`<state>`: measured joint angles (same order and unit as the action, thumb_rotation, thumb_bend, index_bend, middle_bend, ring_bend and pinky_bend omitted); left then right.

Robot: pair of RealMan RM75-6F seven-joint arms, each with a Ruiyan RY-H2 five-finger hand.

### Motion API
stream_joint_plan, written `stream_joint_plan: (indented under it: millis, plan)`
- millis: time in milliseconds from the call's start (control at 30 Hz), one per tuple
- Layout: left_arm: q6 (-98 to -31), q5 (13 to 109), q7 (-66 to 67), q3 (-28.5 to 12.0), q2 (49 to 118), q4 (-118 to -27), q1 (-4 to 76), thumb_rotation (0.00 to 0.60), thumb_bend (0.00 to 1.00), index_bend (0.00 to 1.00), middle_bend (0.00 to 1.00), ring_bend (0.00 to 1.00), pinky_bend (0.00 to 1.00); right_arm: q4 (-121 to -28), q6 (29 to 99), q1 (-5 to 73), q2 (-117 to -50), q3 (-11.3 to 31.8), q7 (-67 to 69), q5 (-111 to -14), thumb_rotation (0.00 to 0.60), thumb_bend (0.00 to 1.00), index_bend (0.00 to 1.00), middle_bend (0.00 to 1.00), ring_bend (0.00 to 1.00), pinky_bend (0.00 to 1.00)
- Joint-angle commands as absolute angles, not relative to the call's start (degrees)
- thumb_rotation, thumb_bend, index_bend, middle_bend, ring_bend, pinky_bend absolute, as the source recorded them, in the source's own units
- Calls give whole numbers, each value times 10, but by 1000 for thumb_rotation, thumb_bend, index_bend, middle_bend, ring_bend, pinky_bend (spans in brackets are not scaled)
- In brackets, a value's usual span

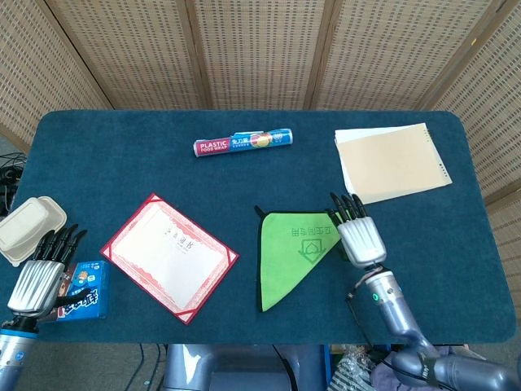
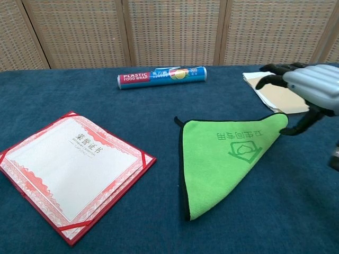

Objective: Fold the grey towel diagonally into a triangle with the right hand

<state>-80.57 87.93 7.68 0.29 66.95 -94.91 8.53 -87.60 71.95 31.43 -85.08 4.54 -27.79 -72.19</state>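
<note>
Towel [image 1: 293,248], green side up and folded into a triangle, lies flat on the desk [image 1: 423,236] at lower centre of the head view, with the right hand [image 1: 356,235] just beside its right corner, fingers spread, grasping nothing.

The head view looks steeply down from above the near edge, taking in the whole desk [image 1: 122,155] up to the far wicker screen [image 1: 260,49]; the chest view sits low and closer, facing the far edge; both share the desk's middle, with the green towel [image 2: 222,153] and certificate [image 2: 69,169].
</note>
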Motion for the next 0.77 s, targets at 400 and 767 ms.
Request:
stream_joint_plan:
  millis: [400,767]
  plan:
    - [-812,886,68,5,665,-950,83,600,119,0,0,0,0,-899,863,151,-757,-59,-196,-802,600,109,0,0,0,0]
    - [-819,890,70,5,667,-947,80,600,117,0,0,0,0,-881,927,91,-730,-50,-131,-824,600,108,0,0,0,0]
